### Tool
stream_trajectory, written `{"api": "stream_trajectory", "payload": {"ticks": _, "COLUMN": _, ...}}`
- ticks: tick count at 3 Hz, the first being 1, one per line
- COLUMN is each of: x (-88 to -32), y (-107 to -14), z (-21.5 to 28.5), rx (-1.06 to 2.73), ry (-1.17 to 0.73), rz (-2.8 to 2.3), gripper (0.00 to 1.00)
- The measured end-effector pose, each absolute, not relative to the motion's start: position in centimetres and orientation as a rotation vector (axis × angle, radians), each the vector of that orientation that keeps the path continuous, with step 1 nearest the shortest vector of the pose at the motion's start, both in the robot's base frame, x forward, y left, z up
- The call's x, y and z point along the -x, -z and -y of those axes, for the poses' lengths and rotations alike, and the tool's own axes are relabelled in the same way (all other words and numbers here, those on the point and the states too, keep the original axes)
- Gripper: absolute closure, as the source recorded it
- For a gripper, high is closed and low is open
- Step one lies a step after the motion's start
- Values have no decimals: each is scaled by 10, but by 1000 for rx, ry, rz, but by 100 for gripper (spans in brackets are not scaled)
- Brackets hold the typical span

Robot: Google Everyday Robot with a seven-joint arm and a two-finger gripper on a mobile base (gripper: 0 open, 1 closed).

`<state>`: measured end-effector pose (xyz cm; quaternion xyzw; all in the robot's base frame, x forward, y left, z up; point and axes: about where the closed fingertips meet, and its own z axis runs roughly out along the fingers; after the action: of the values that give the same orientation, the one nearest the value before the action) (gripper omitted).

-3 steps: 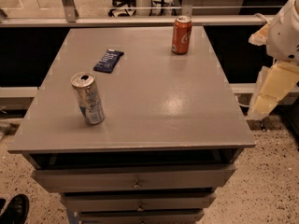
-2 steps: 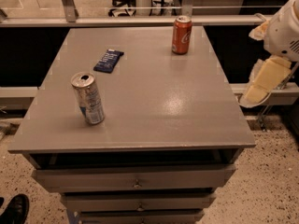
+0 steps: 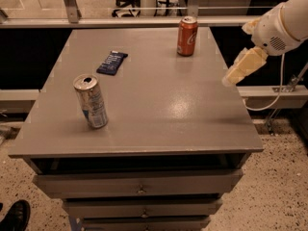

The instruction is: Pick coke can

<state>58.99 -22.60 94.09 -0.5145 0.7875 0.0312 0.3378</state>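
Coke can [image 3: 187, 36], a red-orange metal cylinder with white script, stands upright near the far edge of the grey worktop [image 3: 159, 109]. Front left: silver-and-blue can [image 3: 91, 101]; behind it, flat dark-blue packet [image 3: 111, 62]. Cream claw [image 3: 239, 69] hangs beyond the right edge, well apart from the Coke can; it is open.

A grey counter [image 3: 144, 129] with drawers [image 3: 139, 183] below its front edge stood on speckled floor [image 3: 284, 186], light glaring just right of its middle. Beyond its far edge ran a rail [image 3: 120, 21]. The tool [image 3: 231, 76] hung off the right edge.
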Motion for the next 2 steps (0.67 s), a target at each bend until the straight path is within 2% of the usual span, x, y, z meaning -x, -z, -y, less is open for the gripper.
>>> {"api": "stream_trajectory", "payload": {"ticks": 2, "x": -669, "y": -915, "z": 189, "rx": 1088, "ry": -252, "rz": -1912, "gripper": 0}}
